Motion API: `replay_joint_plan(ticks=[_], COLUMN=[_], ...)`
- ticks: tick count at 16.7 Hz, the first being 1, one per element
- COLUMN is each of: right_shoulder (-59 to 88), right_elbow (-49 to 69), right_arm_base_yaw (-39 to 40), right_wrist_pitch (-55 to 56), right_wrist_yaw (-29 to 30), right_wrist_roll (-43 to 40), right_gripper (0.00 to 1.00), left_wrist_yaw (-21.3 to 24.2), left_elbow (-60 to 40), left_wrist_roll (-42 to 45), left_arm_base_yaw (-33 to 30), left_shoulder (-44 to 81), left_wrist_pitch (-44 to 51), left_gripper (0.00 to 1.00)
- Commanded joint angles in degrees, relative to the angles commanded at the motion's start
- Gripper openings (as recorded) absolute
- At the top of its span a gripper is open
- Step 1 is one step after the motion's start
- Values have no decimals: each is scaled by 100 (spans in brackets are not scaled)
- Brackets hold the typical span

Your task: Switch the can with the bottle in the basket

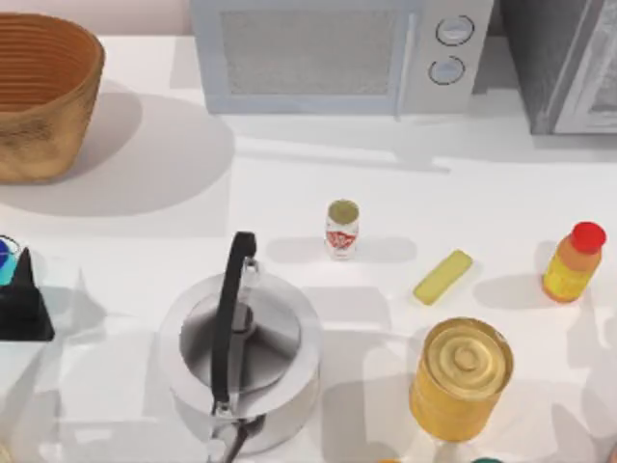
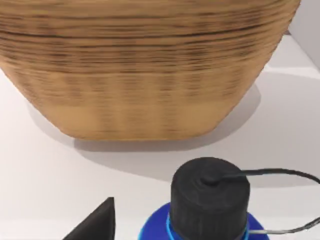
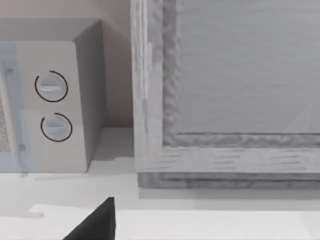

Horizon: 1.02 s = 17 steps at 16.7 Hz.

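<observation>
Basket (image 1: pixel 43 96) sits upper left of the top view, interior only partly visible from here. Left gripper (image 1: pixel 21 299) at the left edge, mid-height, just beside a blue bottle with black cap (image 2: pixel 210 202); in the left wrist view the basket wall (image 2: pixel 145 70) stands right behind that cap; can't tell whether the fingers are spread or pressed. Kettle (image 1: pixel 239 362) lower center-left (black handle up). Can (image 1: pixel 342 229) upright at center, on the table. Yellow bar (image 1: pixel 442 277) right of it, big gold tin (image 1: pixel 461 379) lower right. Bottle (image 1: pixel 573 262) upright at the right edge, well apart from the basket. Microwave (image 1: pixel 337 53) along the top. Right wrist view: one dark fingertip (image 3: pixel 95 222) of the right gripper, microwave dials (image 3: pixel 52 107), state can't tell.
</observation>
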<state>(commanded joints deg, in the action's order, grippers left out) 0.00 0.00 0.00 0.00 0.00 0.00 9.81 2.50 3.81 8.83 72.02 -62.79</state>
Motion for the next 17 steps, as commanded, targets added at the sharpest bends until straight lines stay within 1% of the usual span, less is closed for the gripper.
replay_joint_plan(ticks=[4, 8, 13, 17], right_shoulder=[0, 0, 0, 0], right_elbow=[0, 0, 0, 0], right_arm_base_yaw=[0, 0, 0, 0], right_wrist_pitch=[0, 0, 0, 0], right_wrist_yaw=[0, 0, 0, 0], right_wrist_roll=[0, 0, 0, 0], right_gripper=[100, 100, 100, 100], left_wrist_yaw=[230, 354, 374, 307], left_elbow=[82, 145, 157, -141], left_wrist_roll=[78, 117, 123, 98], left_arm_base_yaw=[191, 318, 341, 265], left_shoulder=[1705, 2727, 2890, 3093], left_wrist_pitch=[-1439, -2298, -2440, -2365], left_gripper=[100, 100, 100, 100])
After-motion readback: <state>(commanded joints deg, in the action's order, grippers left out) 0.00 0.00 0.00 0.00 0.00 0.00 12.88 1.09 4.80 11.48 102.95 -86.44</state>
